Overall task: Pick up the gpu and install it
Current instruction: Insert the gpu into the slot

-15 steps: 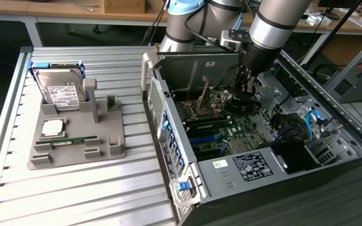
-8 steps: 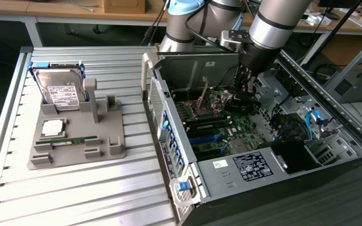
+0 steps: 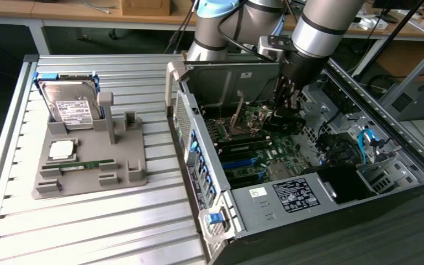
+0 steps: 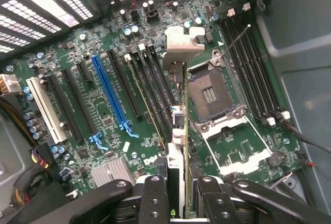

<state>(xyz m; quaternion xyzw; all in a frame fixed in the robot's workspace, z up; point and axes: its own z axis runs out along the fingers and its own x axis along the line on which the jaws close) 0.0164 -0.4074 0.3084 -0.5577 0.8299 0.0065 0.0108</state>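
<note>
slatted aluminium bench [image 3: 86, 221], open steel case [image 3: 265, 214], pincer [image 4: 182, 203] clamped around thin flat gpu [image 4: 184, 100]

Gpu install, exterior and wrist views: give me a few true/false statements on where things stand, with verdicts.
1. The gripper holds the gpu edge-on over the motherboard. True.
2. The hard drive sits inside the computer case. False: it stands in the grey holder outside the case, toward the exterior view's left.
3. The CPU socket holds no chip. True.
4. The memory stick is plugged into the motherboard. False: it stands on its long edge in the holder.
5. The blue slot has a card in it. False: it is empty.
</note>
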